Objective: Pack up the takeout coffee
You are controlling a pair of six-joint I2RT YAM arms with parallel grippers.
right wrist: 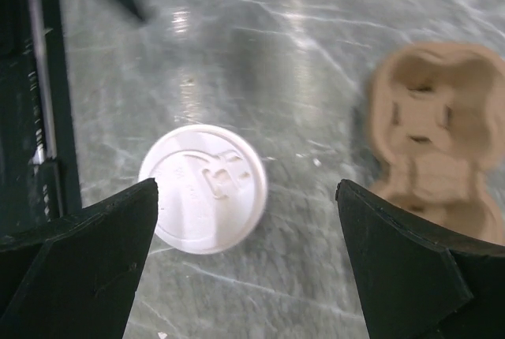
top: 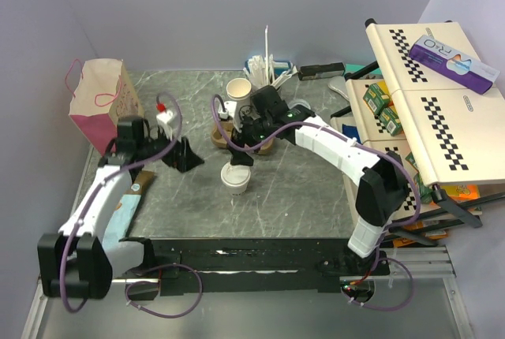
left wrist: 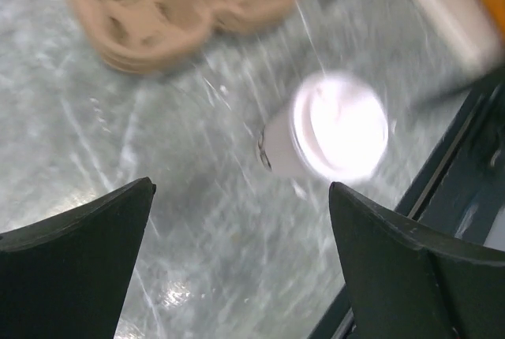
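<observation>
The takeout coffee point(top: 236, 177) stands upright near the middle of the grey marbled surface point(top: 308, 193). It is a small off-white paper cup capped with a round white plastic lid that has a raised sip tab. The brown cardboard tray point(right wrist: 434, 158) lies just behind it, apart from it. The right end effector point(right wrist: 245, 185) hangs above the cup with its jaws spread wide, holding nothing. The left end effector point(top: 183, 154), off to the cup's left, is spread wide too and empty.
</observation>
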